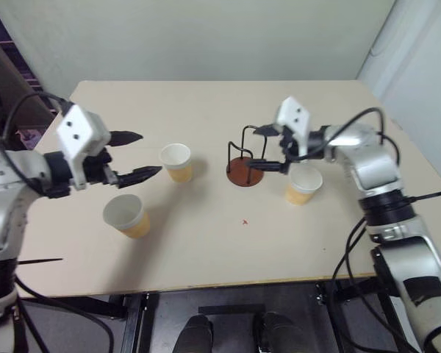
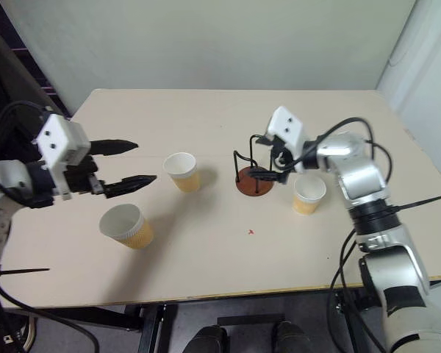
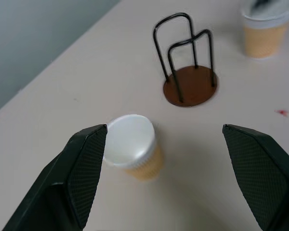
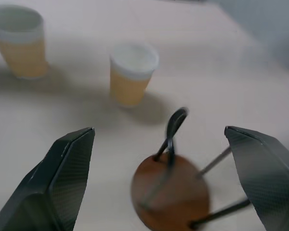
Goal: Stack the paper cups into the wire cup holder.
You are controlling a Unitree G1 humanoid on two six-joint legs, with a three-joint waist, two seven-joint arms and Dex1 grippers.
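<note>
Your spread, empty left gripper (image 1: 134, 155) faces the upright tan paper cup (image 1: 176, 162) just ahead. Your right gripper (image 1: 270, 148), also spread and empty, straddles the black wire cup holder (image 1: 245, 156).

Open table (image 1: 206, 243) lies between scattered paper cups (image 1: 176, 162); wire cup holder (image 1: 246, 158) stands mid-table.

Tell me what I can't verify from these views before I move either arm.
- Wire cup holder: in the head views the right gripper covers part of its loops; in the right wrist view it is blurred.
- Paper cup near the right arm: its top is cut off and blurred in the left wrist view.
</note>
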